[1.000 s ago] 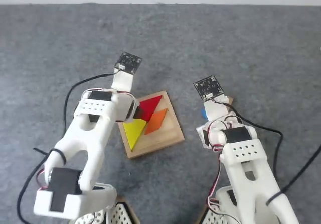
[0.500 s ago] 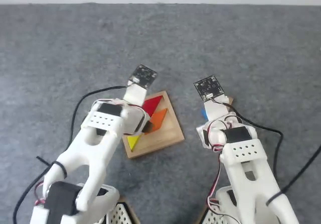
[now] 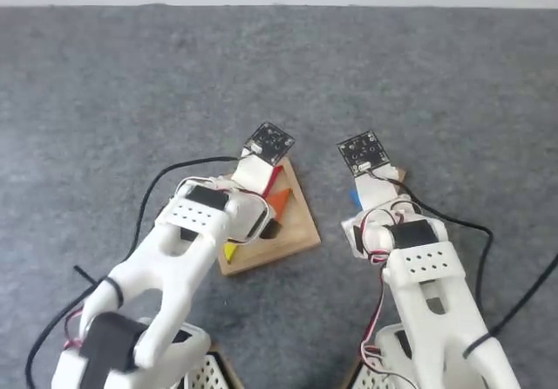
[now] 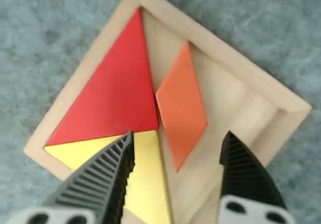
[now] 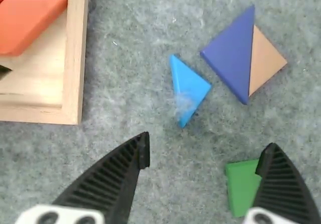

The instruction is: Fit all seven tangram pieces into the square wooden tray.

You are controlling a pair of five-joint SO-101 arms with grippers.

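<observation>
The job looks a little under half done. The wooden tray (image 3: 293, 230) sits turned like a diamond just below the middle of the high view, on the grey mat (image 3: 105, 101). Three pieces lie flat inside it. A large red triangle (image 4: 113, 93) fills one corner, a yellow triangle (image 4: 145, 169) lies edge to edge with it, and an orange slanted piece (image 4: 180, 108) rests just beside the red one. The rest of the tray floor is bare wood.

The left gripper (image 4: 178, 138) hangs over the tray, above the seam between the yellow and orange pieces. Its fingers are spread wide and carry nothing.

Four pieces are not yet placed, and all lie on the mat to the right of the tray in the high view. A light blue triangle (image 5: 188, 88) is nearest the tray but apart from it. A dark blue triangle (image 5: 233, 53) touches a tan triangle (image 5: 265, 59) along one edge. A green piece (image 5: 243, 184) lies partly hidden behind a finger, so its shape cannot be told. The right gripper (image 5: 206, 143) hovers over this group, spread wide and empty, nearest the light blue and green pieces.

With seven pieces counted, I judge three seated and four to go.
</observation>
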